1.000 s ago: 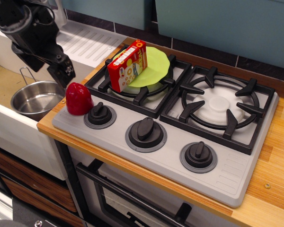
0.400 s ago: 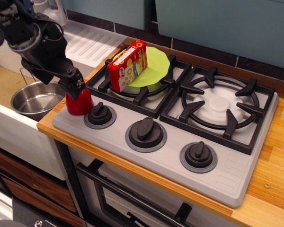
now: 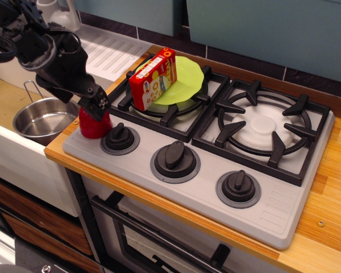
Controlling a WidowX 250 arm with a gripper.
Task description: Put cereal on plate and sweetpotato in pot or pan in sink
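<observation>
The sweetpotato [image 3: 93, 127], a glossy red lump, stands on the stove's front left corner. My gripper [image 3: 96, 106] is down over its top. One dark finger lies across its upper front, the other shows to its left, and the jaws look open around it. The cereal [image 3: 153, 78], a red printed box, stands tilted on the lime-green plate [image 3: 187, 77] on the left burner. The steel pot [image 3: 42, 118] with its wire handle sits in the sink [image 3: 3, 101], left of the sweetpotato.
Three black knobs [image 3: 175, 156] line the stove's front. The right burner grate [image 3: 264, 128] has nothing on it. The ribbed white drainboard [image 3: 111, 51] lies behind the sink. The wooden counter edge [image 3: 62, 153] runs between stove and sink.
My gripper has moved right and down, from above the sink's edge onto the top of the sweetpotato. The sweetpotato, box, plate and pot have not moved.
</observation>
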